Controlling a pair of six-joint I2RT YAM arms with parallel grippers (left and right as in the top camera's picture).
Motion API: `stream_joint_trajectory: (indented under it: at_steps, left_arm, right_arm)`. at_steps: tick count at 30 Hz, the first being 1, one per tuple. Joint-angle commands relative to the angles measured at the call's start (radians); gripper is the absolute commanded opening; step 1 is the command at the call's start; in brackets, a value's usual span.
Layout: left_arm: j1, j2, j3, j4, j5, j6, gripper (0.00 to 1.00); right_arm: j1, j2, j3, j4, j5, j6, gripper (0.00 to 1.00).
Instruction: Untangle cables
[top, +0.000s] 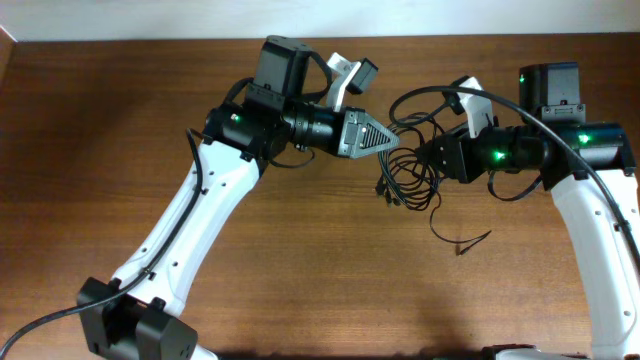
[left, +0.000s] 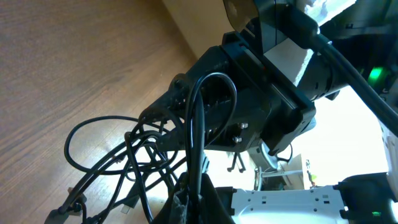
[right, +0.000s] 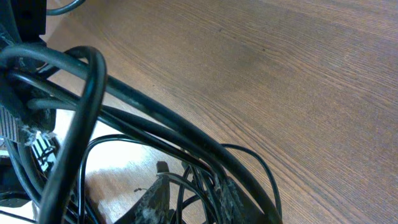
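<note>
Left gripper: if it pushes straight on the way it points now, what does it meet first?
The left gripper would first meet the tangle of thin black cables at its tip, then likely the right gripper facing it; heights are unclear from overhead.

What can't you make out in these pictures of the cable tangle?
- Overhead: plug ends of the cables are too small, and their crossings are unreadable.
- Right wrist: right gripper is cut by the bottom edge, with blurred cables across it; grip unclear.
- Left wrist: left gripper tips are buried behind cables.

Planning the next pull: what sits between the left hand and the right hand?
Only the cables, knotted, bridging left hand and right hand; overhead view shows it.
</note>
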Motion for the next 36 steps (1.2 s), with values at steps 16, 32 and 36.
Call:
stream_joint_trajectory:
  at_steps: [16,32,36]
  left_arm:
    - [-0.010,0.004,0.007,0.000,0.032,-0.015,0.00]
    - [-0.010,0.004,0.007,0.041,0.007,-0.014,0.00]
    - [-0.009,0.004,0.007,0.042,0.046,-0.014,0.00]
  right_arm:
    - [0.006,-0.002,-0.004,0.038,-0.086,0.016,0.28]
    - [0.006,-0.002,-0.004,0.000,-0.009,0.027,0.29]
    - [0.006,0.000,-0.007,-0.014,0.010,0.027,0.29]
